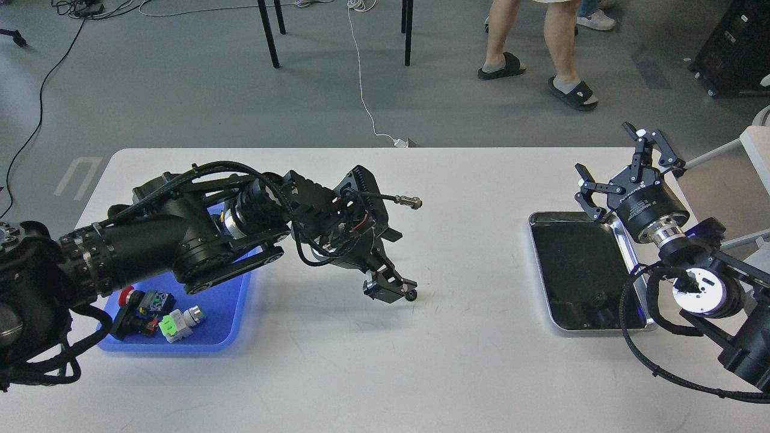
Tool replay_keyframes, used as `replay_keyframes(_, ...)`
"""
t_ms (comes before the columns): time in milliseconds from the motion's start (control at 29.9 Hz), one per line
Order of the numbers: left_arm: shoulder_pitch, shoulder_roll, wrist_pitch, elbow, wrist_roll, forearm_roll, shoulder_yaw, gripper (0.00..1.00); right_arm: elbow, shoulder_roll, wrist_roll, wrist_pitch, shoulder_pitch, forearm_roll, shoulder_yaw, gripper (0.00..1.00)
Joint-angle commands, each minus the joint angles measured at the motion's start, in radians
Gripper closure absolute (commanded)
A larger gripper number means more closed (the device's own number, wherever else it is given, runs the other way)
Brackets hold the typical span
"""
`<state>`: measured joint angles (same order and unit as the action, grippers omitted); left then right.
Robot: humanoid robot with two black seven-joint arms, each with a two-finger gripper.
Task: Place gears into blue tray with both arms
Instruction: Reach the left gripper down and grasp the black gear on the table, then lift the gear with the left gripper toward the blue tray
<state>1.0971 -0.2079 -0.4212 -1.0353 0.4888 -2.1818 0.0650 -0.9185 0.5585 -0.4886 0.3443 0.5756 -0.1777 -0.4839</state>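
White table: my work surface, seen from the head camera.

Left claw: reaches out over the middle of the table, fingers pointed down and closed on one small black gear, which shows at the fingertips just above the tabletop.

Left arm: lies across the blue tray and hides most of its far half.

Blue tray: sits at the left of the table, well apart from the held gear. In its near part lie a red-capped push button and a green-and-white connector block, close together.

Right claw: raised over the far right corner of the steel tray, fingers spread apart, nothing between them.

Steel tray: shiny rim, black floor, at the right of the table. A small dark object rests on the floor near the front; possibly the second gear, but it is dark on dark and I cannot be sure.

Floor beyond the table: a white cable, chair legs, and a person's legs in black sandals.
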Motion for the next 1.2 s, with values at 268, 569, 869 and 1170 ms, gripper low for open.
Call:
replay_keyframes(268,0.021,0.148,-0.005,0.084,0.0,0.0,-0.086,0.05,0.0,0.001,0.0,0.009,-0.011,0.004,0.005,0.02)
replay_keyframes(569,0.01,0.193,0.002,0.172,0.0,0.0,-0.111,0.06,-0.003,0.009,0.0,0.007,-0.011,0.004,0.004,0.02)
replay_keyframes(869,0.0,0.188,0.004,0.181,0.0,0.0,-0.128,0.11,-0.006,0.017,0.0,0.007,-0.011,0.004,0.004,0.02)
replay_keyframes(1170,-0.014,0.18,0.004,0.19,0.0,0.0,-0.128,0.23,-0.006,0.021,0.0,0.007,-0.011,0.004,0.004,0.02)
